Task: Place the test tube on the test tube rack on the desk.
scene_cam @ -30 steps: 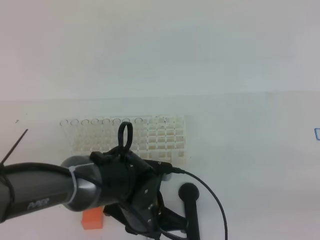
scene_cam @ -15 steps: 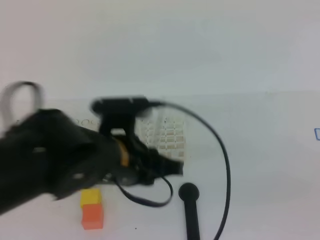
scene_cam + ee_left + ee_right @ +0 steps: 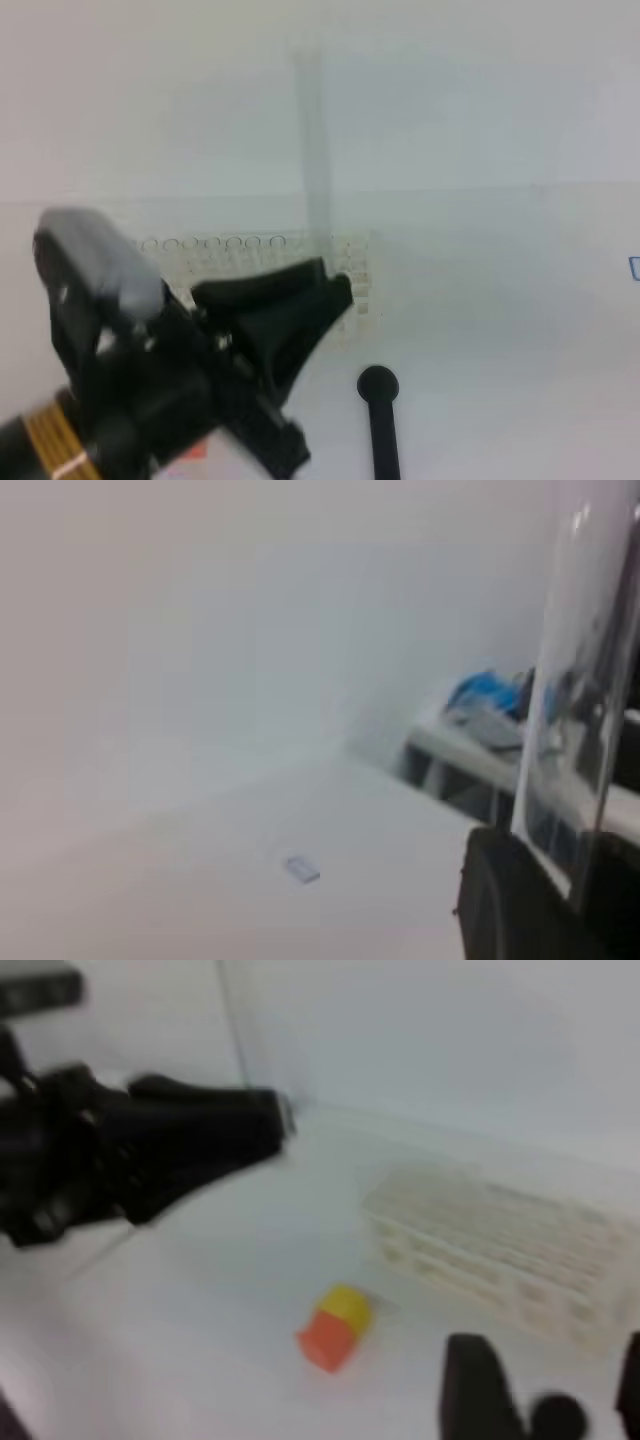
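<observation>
Your left tool [image 3: 325, 290] is clamped shut on the test tube [image 3: 312, 140], held upright above the test tube rack [image 3: 345, 262] on the tabletop [image 3: 500, 300]; any tilt could miss a hole or crack it.

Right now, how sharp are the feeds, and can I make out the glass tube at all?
Exterior high: soft, the left end effector smeared by motion; the thin clear glass test tube is a faint upright streak. Left wrist: tube large but hazy. Right wrist: blurred; white lattice plastic rack washed out.
</observation>
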`<action>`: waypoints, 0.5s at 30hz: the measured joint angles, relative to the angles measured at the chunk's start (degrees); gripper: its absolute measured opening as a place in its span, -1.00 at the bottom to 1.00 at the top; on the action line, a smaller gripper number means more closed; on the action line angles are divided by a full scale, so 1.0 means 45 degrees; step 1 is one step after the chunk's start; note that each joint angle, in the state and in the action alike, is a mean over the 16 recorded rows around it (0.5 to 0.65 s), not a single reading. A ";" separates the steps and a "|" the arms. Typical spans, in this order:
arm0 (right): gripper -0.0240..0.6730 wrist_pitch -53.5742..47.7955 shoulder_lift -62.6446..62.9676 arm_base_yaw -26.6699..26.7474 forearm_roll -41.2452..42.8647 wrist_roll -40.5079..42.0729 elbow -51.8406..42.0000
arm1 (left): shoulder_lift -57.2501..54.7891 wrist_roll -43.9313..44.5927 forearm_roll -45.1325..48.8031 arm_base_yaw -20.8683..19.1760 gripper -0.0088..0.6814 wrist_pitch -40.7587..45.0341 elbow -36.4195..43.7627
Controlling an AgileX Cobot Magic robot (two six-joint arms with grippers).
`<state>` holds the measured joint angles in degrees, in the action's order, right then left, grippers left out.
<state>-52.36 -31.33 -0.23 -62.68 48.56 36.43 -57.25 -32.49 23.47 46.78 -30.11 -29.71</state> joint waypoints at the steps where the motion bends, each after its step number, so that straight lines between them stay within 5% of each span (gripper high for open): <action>1: -0.15 -0.0089 -0.0312 0.0004 -0.0487 0.0564 0.0048 | -0.0004 0.0116 -0.0006 0.0000 -0.97 -0.0902 0.0384; 8: 0.38 -0.0745 -0.2711 0.0286 -0.3265 0.3911 0.0942 | -0.0871 0.0938 -0.0265 0.0000 -0.98 -0.5498 0.2029; 15: 0.53 -0.0184 -0.5137 0.1919 -0.4351 0.5587 0.2759 | -0.2023 0.1296 -0.0161 0.0000 -0.98 -0.7275 0.2341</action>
<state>-53.18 -54.45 8.40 -82.26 73.70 48.84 -66.35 -26.65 22.75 46.78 -62.85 -19.18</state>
